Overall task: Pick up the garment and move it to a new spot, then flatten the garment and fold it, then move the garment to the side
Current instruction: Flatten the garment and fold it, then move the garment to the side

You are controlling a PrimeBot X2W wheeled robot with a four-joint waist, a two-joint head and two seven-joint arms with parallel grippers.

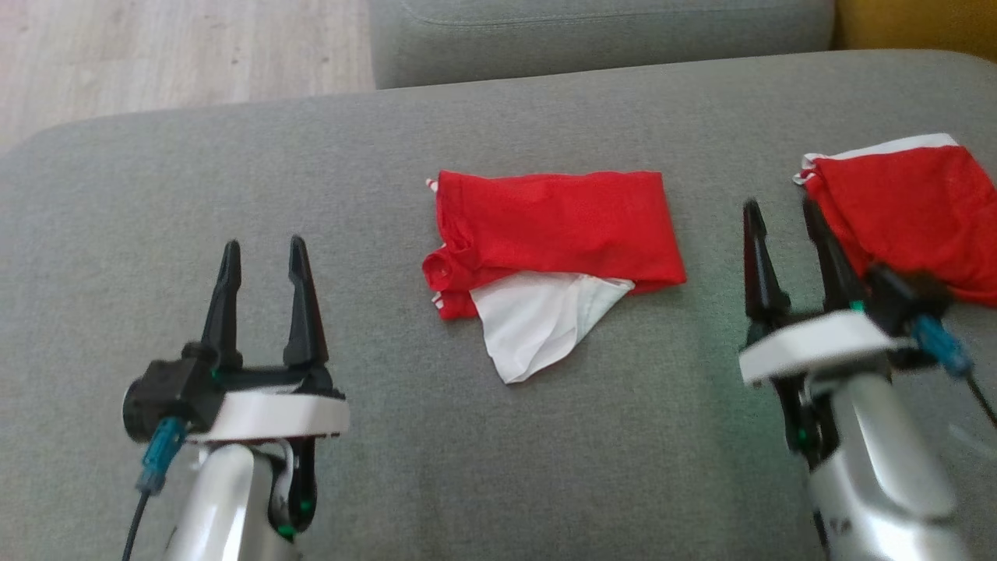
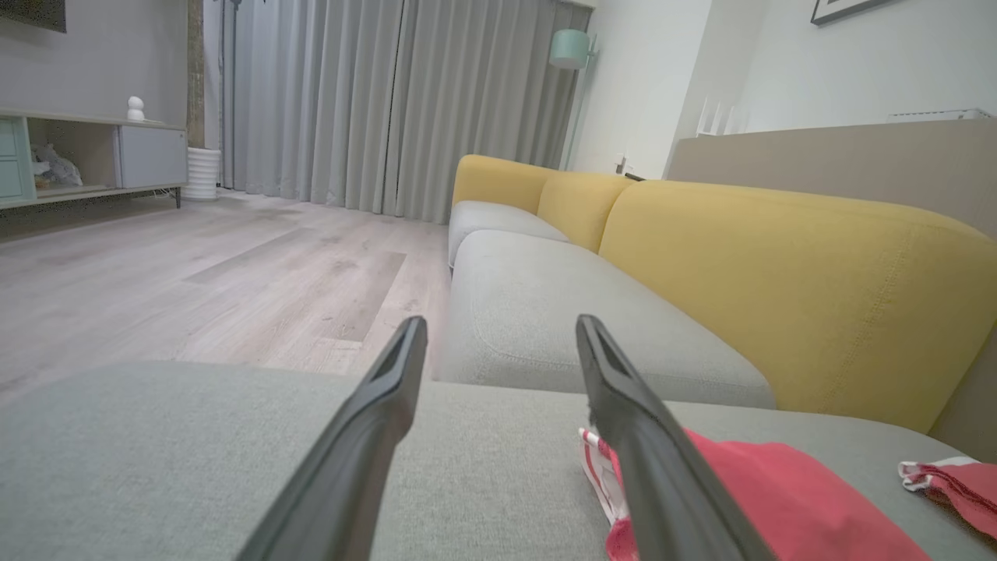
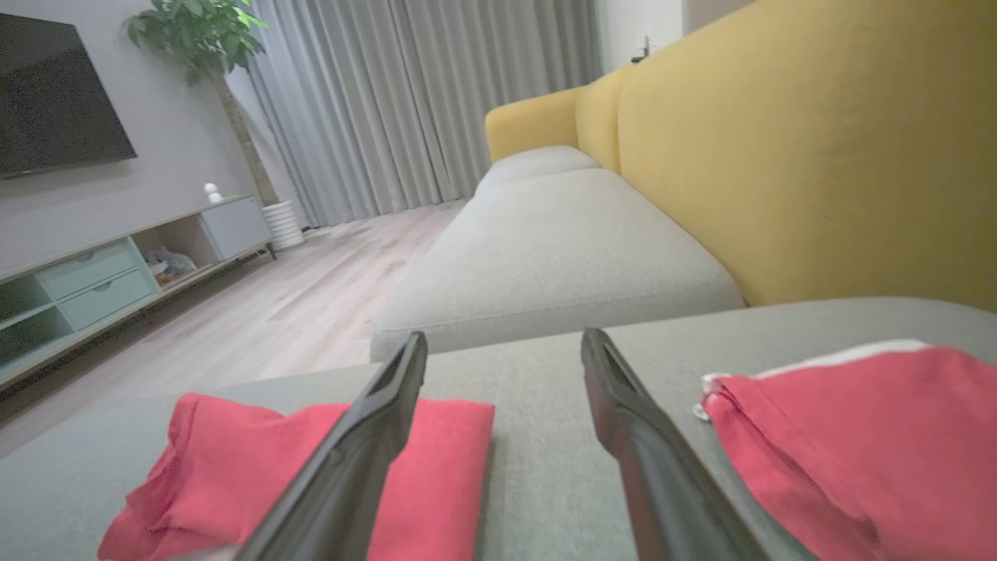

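A red garment [image 1: 553, 230] with a white flap at its lower edge lies folded in the middle of the grey cushion [image 1: 389, 156]. It also appears as the red garment [image 2: 771, 499] in the left wrist view and the red garment [image 3: 257, 467] in the right wrist view. My left gripper [image 1: 263, 255] is open, well to the garment's left, holding nothing. My right gripper [image 1: 783, 214] is open too, empty, in the gap between this garment and a second red garment [image 1: 911, 210] at the far right.
The second red garment [image 3: 872, 436] has a white trim and lies near the cushion's right edge. A yellow backrest [image 2: 794, 280] rises behind the seat. Another grey cushion [image 1: 600, 31] adjoins at the back, with wooden floor [image 1: 156, 54] beyond the left rear edge.
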